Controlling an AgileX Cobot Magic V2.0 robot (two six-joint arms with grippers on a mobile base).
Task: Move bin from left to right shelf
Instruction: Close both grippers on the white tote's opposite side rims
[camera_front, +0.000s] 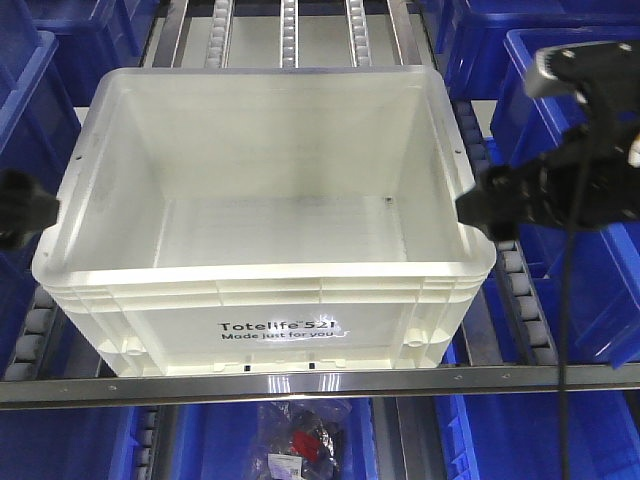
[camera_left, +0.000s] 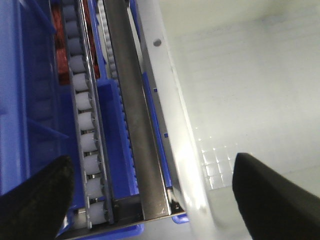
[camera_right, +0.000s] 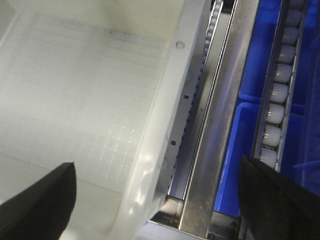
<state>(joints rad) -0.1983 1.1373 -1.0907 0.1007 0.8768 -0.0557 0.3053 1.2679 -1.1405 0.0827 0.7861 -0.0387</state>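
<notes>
A large white translucent bin (camera_front: 262, 305), empty and printed "Totelife", sits on the roller shelf in front of me. My left gripper (camera_front: 28, 208) is open at the bin's left rim; in the left wrist view (camera_left: 156, 200) one finger is inside the bin (camera_left: 240, 90) and the other outside over the rollers. My right gripper (camera_front: 482, 205) is open at the right rim; in the right wrist view (camera_right: 157, 200) one finger is inside the bin (camera_right: 90, 90) and the other outside. Neither gripper's fingers press on the wall.
A steel rail (camera_front: 320, 383) runs along the shelf's front edge. Roller tracks (camera_front: 522, 290) and steel side rails (camera_right: 220, 125) flank the bin. Blue bins (camera_front: 570, 90) stand on both sides and below; one below holds a bag of small items (camera_front: 305, 440).
</notes>
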